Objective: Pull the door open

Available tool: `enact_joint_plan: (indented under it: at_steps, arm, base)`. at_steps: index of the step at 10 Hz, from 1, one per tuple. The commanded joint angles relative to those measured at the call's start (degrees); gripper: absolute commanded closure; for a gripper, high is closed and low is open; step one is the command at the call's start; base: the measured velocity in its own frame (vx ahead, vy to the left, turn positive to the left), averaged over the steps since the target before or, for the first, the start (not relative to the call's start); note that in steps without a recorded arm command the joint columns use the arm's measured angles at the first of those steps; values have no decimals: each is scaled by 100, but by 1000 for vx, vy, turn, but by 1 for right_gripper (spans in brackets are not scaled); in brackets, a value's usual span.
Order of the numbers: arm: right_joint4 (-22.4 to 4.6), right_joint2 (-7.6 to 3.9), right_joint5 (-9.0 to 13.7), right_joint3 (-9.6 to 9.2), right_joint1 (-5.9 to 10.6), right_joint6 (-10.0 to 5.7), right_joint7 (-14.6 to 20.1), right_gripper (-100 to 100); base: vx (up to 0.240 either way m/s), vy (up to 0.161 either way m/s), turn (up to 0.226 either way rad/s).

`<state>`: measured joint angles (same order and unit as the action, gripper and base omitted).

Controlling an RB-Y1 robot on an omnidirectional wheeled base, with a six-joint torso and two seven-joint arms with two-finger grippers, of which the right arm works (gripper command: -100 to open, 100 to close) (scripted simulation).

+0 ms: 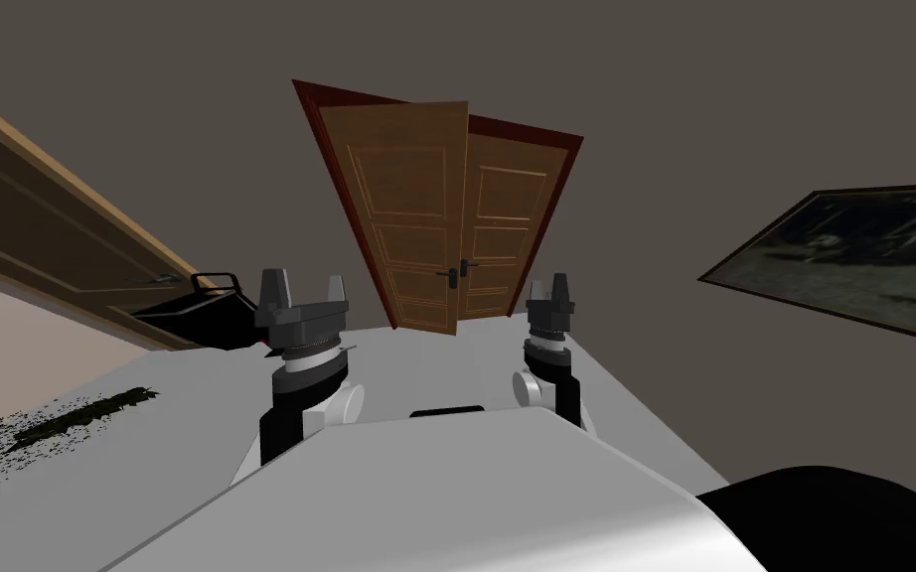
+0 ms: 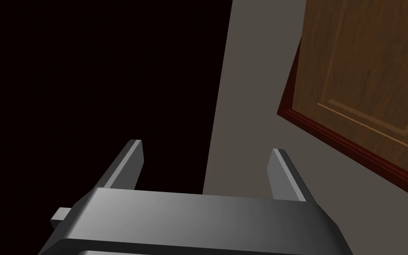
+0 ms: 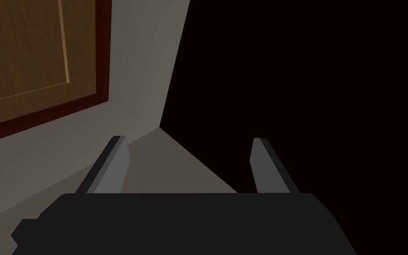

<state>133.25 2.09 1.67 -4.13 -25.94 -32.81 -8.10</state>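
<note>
the wooden door [image 1: 416, 214] stands ahead of us in a dark red frame [image 1: 557, 189]. its left leaf [image 1: 401, 248] already hangs ajar toward us, but we judge the pull not yet begun, with more swing left. we count two leaves, two dark handles [image 1: 453, 279] and two pincers. the left gripper [image 1: 304, 285] and right gripper [image 1: 550, 288] are both released, empty and well short of the door.

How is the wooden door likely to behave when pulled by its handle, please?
The door looks like a stiff panelled slab, so it should swing rigidly. One leaf stands ajar, so it probably moves freely. Its small handle may slip.
</note>
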Motion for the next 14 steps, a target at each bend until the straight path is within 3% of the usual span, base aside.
enact_joint_plan:
  at_steps: [1,14]
  arm:
    - [-167,-79,56,13,65,8,19,-100]
    - [-2070,-857,696,151,814,100,234,-100]
  base:
    - [37,-3,41]
    - [86,-20,63]
